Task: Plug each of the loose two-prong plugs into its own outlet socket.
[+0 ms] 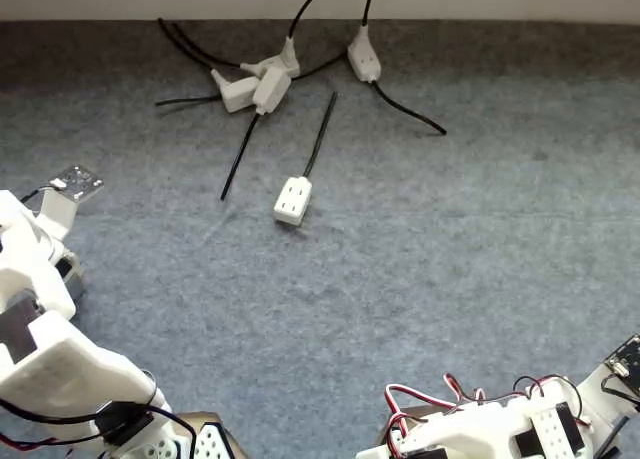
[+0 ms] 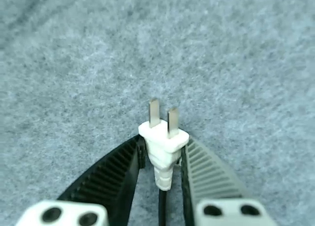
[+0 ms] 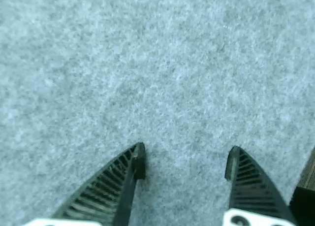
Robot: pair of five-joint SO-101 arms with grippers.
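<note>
Though judged barely under way, worth noting first from above: a lone outlet socket [image 1: 292,200] lying mid-table on the grey mat [image 1: 480,279], slots seemingly vacant, black cord trailing toward the far edge. Farther back, a tangle of white connectors [image 1: 255,84] with cords crossing, and a separate white connector [image 1: 363,56] near it on a cord of its own. Mated or merely touching: impossible to tell at that range. Arm [image 1: 45,369] at one near corner, second arm [image 1: 500,429] at the other, both cut off by the frame edge.

Next, the left wrist. Left gripper [image 2: 164,145] clamped on a white two-prong plug [image 2: 162,152], one finger on either flank of the body, prongs [image 2: 154,113] pointing away from the wrist over mat, cord running back between the fingers. Plug in hand, then, but carrying, aligning and pushing home judged all yet to do.

Last, the right wrist. Right gripper [image 3: 187,152] spread wide, holding nothing, poised over mat. Probably wanted for steadying a socket during insertion. Number of plugs left loose: hard to say.
</note>
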